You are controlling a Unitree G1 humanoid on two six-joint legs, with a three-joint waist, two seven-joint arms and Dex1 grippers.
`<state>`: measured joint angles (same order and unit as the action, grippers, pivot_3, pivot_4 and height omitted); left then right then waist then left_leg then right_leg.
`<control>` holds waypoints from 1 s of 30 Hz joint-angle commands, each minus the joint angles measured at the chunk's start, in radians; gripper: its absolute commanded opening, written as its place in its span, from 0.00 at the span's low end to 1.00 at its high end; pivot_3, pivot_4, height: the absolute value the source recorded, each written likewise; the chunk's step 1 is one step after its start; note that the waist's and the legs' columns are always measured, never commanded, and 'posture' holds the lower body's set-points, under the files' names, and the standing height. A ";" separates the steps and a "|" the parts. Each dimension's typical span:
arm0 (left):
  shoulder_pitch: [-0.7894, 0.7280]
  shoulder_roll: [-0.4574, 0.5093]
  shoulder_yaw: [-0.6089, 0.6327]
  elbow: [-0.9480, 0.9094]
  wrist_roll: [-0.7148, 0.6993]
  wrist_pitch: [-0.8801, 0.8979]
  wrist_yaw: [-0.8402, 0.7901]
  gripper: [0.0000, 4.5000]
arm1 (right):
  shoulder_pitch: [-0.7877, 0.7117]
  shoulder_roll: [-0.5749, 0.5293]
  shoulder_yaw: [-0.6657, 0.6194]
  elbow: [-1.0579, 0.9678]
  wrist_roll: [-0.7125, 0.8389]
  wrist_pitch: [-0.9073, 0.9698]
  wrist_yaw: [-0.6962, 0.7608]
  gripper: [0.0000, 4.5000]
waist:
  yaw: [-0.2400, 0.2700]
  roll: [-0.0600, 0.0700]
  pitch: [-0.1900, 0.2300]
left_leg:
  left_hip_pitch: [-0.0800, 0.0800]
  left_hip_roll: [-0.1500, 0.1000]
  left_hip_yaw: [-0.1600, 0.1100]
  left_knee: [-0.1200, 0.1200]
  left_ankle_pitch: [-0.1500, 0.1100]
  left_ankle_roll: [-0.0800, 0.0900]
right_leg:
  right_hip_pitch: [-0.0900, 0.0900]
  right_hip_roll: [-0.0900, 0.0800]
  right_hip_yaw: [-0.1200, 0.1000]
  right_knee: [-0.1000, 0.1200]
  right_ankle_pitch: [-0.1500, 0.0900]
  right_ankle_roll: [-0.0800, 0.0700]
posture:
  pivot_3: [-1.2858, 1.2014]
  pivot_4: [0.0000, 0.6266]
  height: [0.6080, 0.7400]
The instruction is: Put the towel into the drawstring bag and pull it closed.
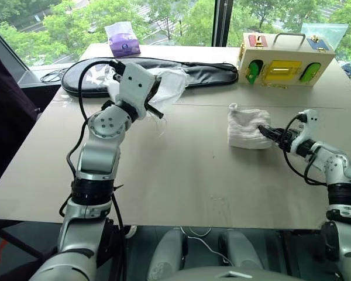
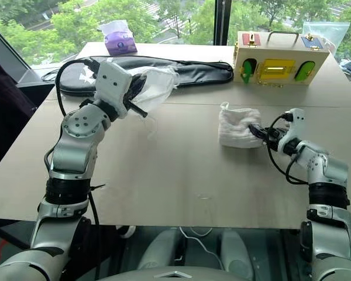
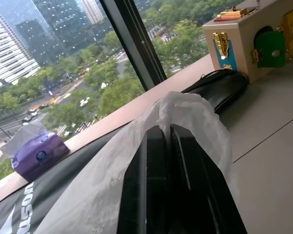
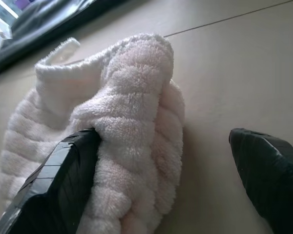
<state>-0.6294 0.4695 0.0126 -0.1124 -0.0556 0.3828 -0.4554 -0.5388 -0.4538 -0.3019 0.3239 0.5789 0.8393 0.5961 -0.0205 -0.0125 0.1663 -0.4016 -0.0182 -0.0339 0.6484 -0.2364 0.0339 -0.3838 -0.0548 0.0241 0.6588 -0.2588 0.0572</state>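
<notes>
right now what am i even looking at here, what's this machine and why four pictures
A humanoid robot with two arms stands at a table. Two pictures come from cameras in its head, looking down over its arms; the other two come from cameras on its wrists. The left end effector is shut on a thin white drawstring bag, lifted off the table. The right end effector is open, one finger against a ribbed off-white towel on the table. Behind lie a long black racket case, a wooden latch box and a purple tissue pack.
</notes>
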 commanded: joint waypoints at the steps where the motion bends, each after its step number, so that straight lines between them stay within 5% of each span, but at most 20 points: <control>1: -0.030 0.015 0.014 -0.016 -0.023 -0.007 -0.028 0.03 | 0.002 0.047 0.021 -0.071 0.069 0.099 0.010 1.00 | -0.007 0.000 0.000 | 0.000 0.001 0.000 0.000 0.000 0.000 | 0.000 0.000 0.000 0.000 0.000 0.000 | 0.52 0.24 1.00; 10: -0.009 0.016 -0.009 -0.030 0.000 -0.022 -0.030 0.03 | 0.035 0.093 0.057 -0.167 0.099 0.201 -0.003 1.00 | -0.016 0.000 0.000 | -0.001 0.002 0.002 -0.001 0.000 0.000 | -0.003 0.003 0.002 0.001 0.000 0.000 | 0.52 0.24 1.00; 21: -0.012 0.014 -0.009 -0.013 0.000 -0.026 -0.031 0.00 | 0.030 0.118 0.039 -0.181 0.127 0.250 -0.038 0.03 | -0.015 0.000 0.000 | -0.001 0.001 0.002 -0.001 0.000 0.000 | -0.004 0.003 0.002 0.002 0.000 0.000 | 0.52 0.24 1.00; 30: -0.020 -0.020 0.051 -0.006 -0.177 0.010 -0.137 0.00 | -0.001 0.190 -0.118 -0.310 0.387 0.350 -0.071 0.01 | -0.014 0.001 0.001 | -0.008 0.001 0.001 0.000 0.000 0.000 | -0.011 0.003 0.001 0.004 0.000 0.000 | 0.52 0.24 1.00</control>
<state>-0.6307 0.4513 0.0178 -0.1010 -0.1653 0.3907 -0.5560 -0.5052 -0.2769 -0.3661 0.0697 0.8737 1.1573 0.5485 -0.0348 -0.0117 0.1672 -0.4152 -0.0169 -0.0330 0.6503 -0.2361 0.0337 -0.4005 -0.0517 0.0252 0.6640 -0.2584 0.0573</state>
